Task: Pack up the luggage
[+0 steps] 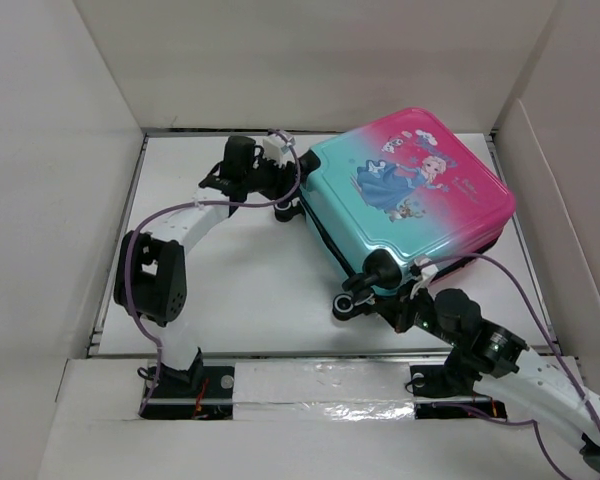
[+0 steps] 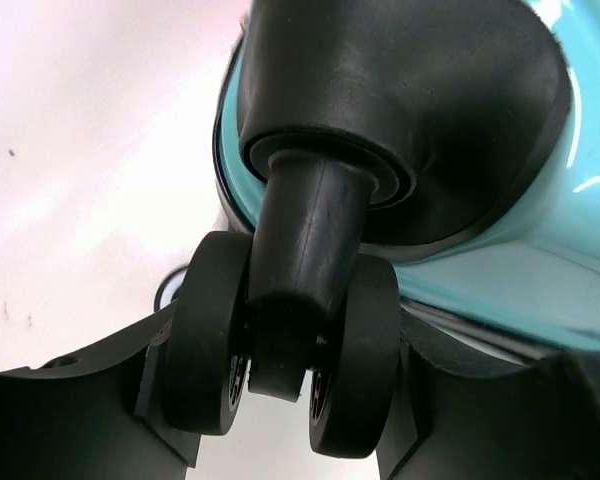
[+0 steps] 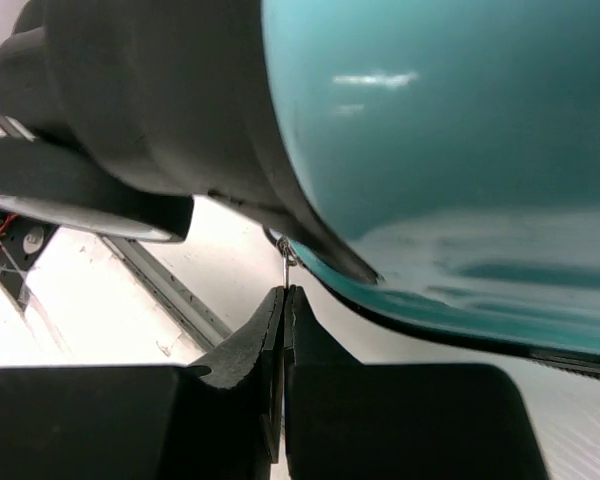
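The top camera looks down over the worktop (image 1: 240,300); both wrist cameras crowd close against the luggage (image 1: 410,200).

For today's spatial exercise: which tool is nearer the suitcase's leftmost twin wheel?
Left. The left tool clamps that twin wheel between its fingers; the right tool sits shut at the suitcase's near corner.

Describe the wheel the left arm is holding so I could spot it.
On the white table lies a pink-to-teal suitcase. At its far teal corner the left gripper pinches a black twin wheel; the matching wheel at the near corner stands free.
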